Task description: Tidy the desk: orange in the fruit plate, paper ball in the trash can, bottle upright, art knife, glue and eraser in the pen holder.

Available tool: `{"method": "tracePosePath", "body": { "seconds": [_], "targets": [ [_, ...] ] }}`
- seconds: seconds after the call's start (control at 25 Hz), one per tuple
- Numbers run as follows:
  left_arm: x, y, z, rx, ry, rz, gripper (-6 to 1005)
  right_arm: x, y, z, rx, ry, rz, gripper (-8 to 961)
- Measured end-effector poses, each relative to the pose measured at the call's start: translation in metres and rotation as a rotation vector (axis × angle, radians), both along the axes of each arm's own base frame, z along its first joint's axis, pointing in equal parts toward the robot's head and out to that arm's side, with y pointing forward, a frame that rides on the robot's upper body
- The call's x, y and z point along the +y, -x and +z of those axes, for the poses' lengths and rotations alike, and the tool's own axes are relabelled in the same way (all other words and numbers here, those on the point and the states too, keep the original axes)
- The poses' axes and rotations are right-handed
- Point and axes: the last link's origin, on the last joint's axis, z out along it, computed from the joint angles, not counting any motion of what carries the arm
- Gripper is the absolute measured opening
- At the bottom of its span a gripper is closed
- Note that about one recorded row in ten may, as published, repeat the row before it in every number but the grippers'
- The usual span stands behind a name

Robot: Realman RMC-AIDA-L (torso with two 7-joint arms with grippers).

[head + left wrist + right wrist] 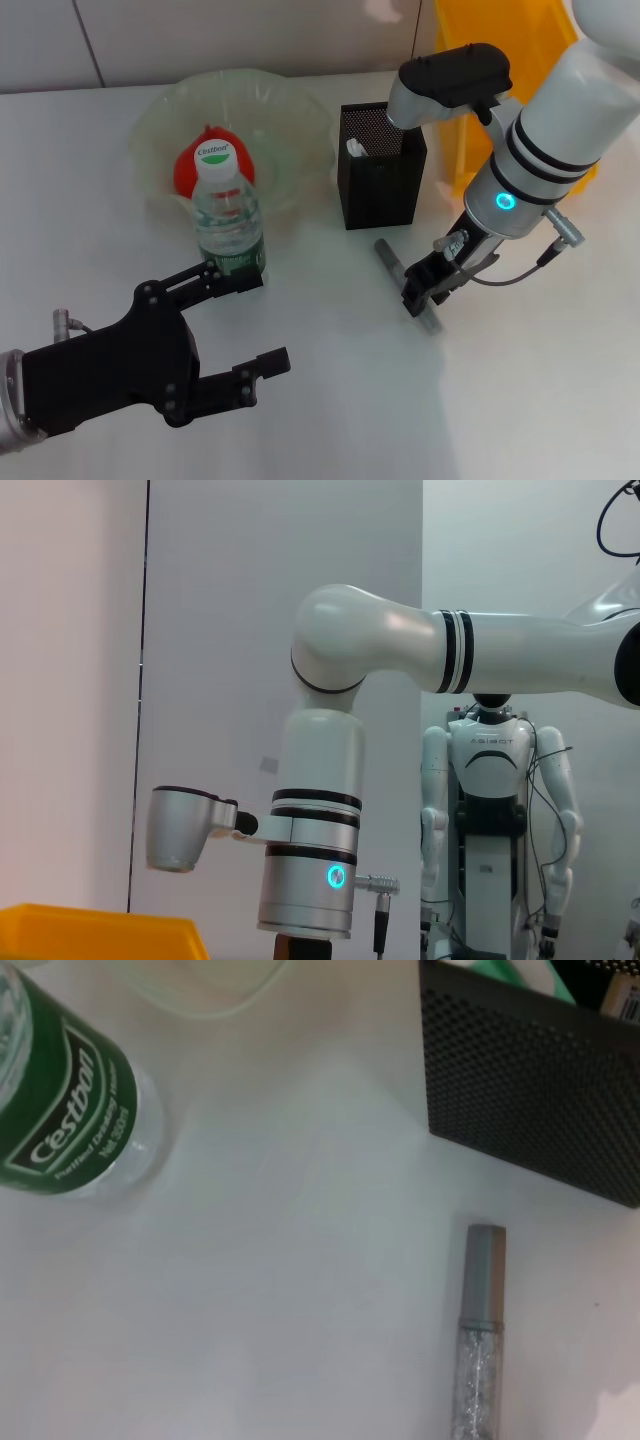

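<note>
White desk [330, 400], right gripper [428, 290] over art knife [392, 258]

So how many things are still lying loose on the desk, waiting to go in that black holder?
1 in view: a grey stick-like item lying flat in front of the black mesh pen holder, under the right gripper. The gripper may hide others.

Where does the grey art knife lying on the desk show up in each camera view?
Head view: the art knife lies flat before the pen holder, its near end under the right gripper.
Left wrist view: not in it.
Right wrist view: the art knife lies just beside the pen holder.
Shared landmark: the pen holder.
</note>
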Motion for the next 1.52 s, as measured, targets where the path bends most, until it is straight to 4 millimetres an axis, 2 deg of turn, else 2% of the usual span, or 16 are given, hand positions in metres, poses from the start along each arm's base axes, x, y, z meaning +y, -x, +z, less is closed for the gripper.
{"method": "tracePosePath", "body": {
  "seconds": [1.0,1.2,1.52],
  "targets": [
    [-0.0031,0.0016,0.0012,-0.007,-0.003,0.001,785,-0.0007,-0.0013,-0.0029,-0.013,0.012,-0.001,300],
    [-0.0034,0.0018,0.0011,-0.007,-0.003,0.002,785,-0.0011,-0.0005,-0.0034,-0.017,0.017,0.003,183],
    [-0.0035,0.002,0.0014,-0.007,-0.002,0.002,785,-0.0028,0.0006,-0.0016,-0.028,0.03,0.004,131]
  ]
}}
